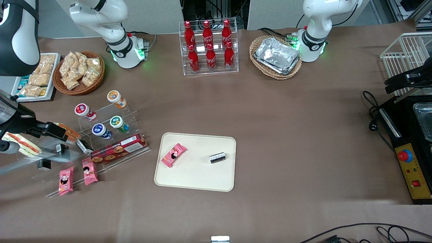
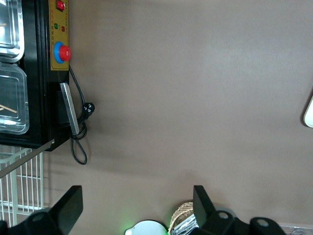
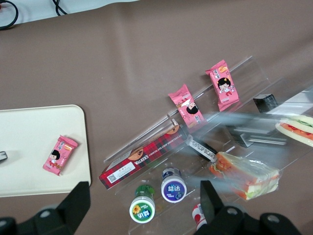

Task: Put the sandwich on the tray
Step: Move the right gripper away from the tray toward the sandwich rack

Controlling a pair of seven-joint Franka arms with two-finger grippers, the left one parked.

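The sandwich [image 3: 297, 129] is lying ungrasped on its shelf; I am hovering the released pincer [image 3: 142, 205] above, needing to descend.

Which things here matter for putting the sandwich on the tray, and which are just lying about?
Job: long pale wrapped sandwich; flat cream-beige tray; open gripper above the clear snack rack.
Lying about: red cola bottles; orange-brown wrapped sandwich; pink snack pack.
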